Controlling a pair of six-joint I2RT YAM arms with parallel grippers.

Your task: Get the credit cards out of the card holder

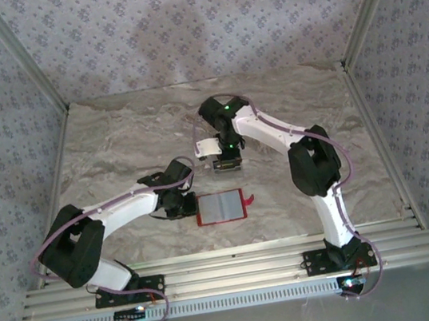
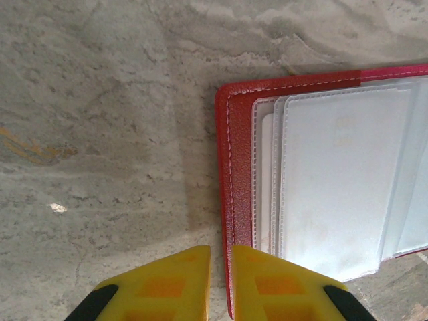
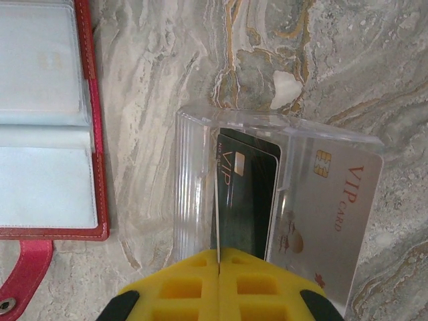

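The red card holder [image 1: 221, 206] lies open on the table, pale inner panels up [image 2: 334, 180], snap tab [image 3: 27, 271] out to one side. My left gripper [image 2: 221, 251] is partly open around its red left edge [image 1: 182, 205], which runs into the thin gap between the yellow fingers [image 2: 167, 284]. My right gripper [image 3: 219, 254] is shut on a dark credit card [image 3: 244, 194] marked VIP, held on edge over a clear plastic tray [image 3: 194, 174]. A pale VIP credit card [image 3: 334, 207] lies in that tray [image 1: 206, 147], just beyond the right gripper [image 1: 227, 161].
The marble-patterned tabletop [image 1: 115, 143] is bare around the wallet and tray. Patterned walls with metal corner posts [image 1: 359, 22] close in the back and sides. A rail [image 1: 231, 271] runs along the near edge by the arm bases.
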